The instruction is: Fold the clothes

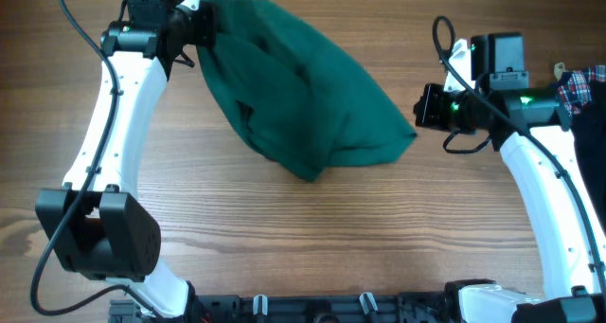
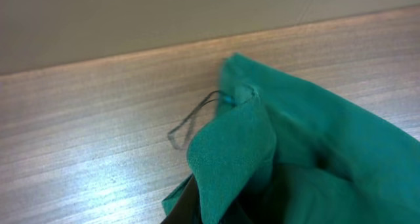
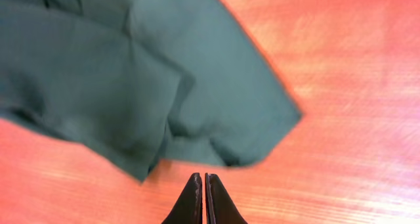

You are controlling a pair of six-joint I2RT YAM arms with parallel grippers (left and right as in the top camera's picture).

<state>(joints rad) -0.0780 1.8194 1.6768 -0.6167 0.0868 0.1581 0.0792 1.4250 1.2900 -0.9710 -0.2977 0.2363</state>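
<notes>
The green garment [image 1: 303,96] lies in a loose, rumpled heap on the far middle of the wooden table [image 1: 284,228]. It stretches from the far-left corner down to a blunt point on the right, with creases and overlapping layers but no clean edge-to-edge fold. I judge the folding barely started: the cloth needs spreading or straightening before any neat fold can be made.

Its far-left corner is bunched up into the left gripper [image 1: 194,27]. In the left wrist view the fabric rises over the fingers and hides them, so the jaws read as clamped on that corner (a loose thread [image 2: 190,125] trails from the hem onto the wood).

The right gripper [image 1: 421,105] hovers just beside the garment's right-hand corner, apart from it, with its jaws pressed together on nothing. A plaid cloth [image 1: 579,84] waits at the right edge, presumably more work to come.
</notes>
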